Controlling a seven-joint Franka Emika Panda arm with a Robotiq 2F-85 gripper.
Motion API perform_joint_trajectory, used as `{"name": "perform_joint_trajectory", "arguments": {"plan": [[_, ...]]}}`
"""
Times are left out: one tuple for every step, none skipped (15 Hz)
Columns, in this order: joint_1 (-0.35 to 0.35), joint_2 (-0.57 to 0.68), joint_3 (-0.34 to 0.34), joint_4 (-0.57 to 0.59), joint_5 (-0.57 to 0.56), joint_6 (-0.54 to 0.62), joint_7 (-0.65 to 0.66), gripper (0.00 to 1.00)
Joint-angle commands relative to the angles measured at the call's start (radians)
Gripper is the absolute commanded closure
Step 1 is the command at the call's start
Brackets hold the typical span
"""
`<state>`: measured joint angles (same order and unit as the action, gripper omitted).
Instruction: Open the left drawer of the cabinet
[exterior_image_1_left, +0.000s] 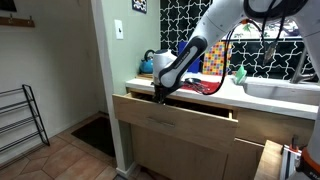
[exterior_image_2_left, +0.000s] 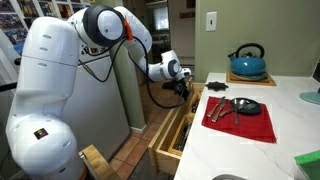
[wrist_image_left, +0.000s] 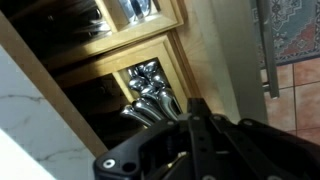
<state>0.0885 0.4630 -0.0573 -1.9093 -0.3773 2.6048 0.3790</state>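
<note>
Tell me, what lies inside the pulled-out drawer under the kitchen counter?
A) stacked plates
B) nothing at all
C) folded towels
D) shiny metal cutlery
D: the wrist view looks down into the open drawer and shows shiny metal cutlery lying in its wooden compartments.

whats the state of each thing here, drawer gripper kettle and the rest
drawer: pulled open
gripper: at the drawer's front edge, grip unclear
kettle: upright on the counter
red cloth: spread flat
cutlery: lying in a drawer compartment
</note>
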Motion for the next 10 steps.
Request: {"name": "perform_joint_trajectory", "arguments": {"plan": [[-0.011, -0.045, 0.019, -0.08, 0.091, 0.068, -0.107, 1.0], [-0.01, -0.049, 0.021, -0.088, 0.106, 0.075, -0.129, 1.0], [-0.014, -0.057, 0.026, -0.098, 0.121, 0.08, -0.158, 1.0], [-0.014, -0.064, 0.028, -0.106, 0.133, 0.087, -0.179, 1.0], [-0.017, -0.073, 0.033, -0.116, 0.146, 0.092, -0.204, 1.0], [-0.022, -0.084, 0.044, -0.129, 0.163, 0.099, -0.235, 1.0], [-0.023, -0.094, 0.052, -0.138, 0.176, 0.102, -0.259, 1.0], [-0.03, -0.102, 0.062, -0.148, 0.19, 0.109, -0.294, 1.0], [-0.037, -0.107, 0.074, -0.155, 0.206, 0.114, -0.328, 1.0], [-0.044, -0.109, 0.086, -0.157, 0.221, 0.115, -0.363, 1.0]]}}
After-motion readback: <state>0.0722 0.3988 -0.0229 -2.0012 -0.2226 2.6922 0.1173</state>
